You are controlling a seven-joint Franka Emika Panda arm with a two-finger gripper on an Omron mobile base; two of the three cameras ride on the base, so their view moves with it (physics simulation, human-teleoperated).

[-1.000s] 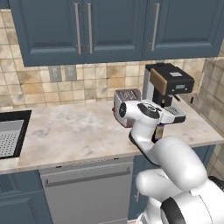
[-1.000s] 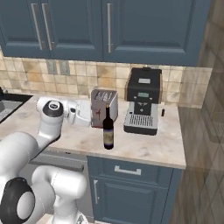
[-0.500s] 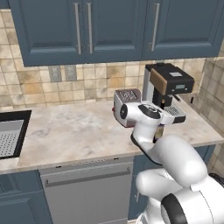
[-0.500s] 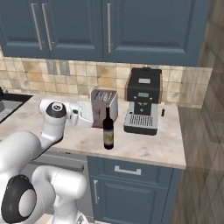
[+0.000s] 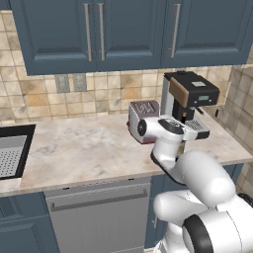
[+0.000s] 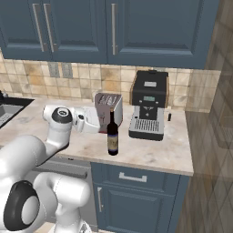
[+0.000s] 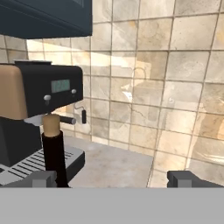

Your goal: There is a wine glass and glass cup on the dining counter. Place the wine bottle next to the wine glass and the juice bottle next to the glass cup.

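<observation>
Upper cabinets [image 6: 113,32], dark blue with vertical bar handles, span the wall from 9 to 3 o'clock above a tan tiled backsplash [image 6: 86,75]. Wall counter [image 5: 84,148], beige marble-look top over blue base units, carries the appliances; a dishwasher front [image 5: 99,217] sits below it at 6 o'clock in the left base view, and a sink [image 5: 12,153] is set into it at 9 o'clock. Robot arm [image 6: 54,136], white with dark joints, rises from 7 o'clock in the right base view and reaches level over the counter toward the bottle. Coffee machine [image 6: 149,103], black with a tan side panel and a ribbed drip tray, stands at 1 o'clock of the bottle against the backsplash. Toaster [image 6: 108,108], silver with two slots, stands just behind the bottle and left of the coffee machine. Wine bottle [image 6: 112,135], slim and dark with a long neck and a pale label, stands upright near the counter's front edge at the centre of the right base view; in the hand view its neck and tan cap show at 8 o'clock, in front of the coffee machine. Gripper [image 7: 117,178]: fingers spread wide, nothing between them; the bottle neck stands beyond the left fingertip [image 7: 43,178], and contact cannot be told.
</observation>
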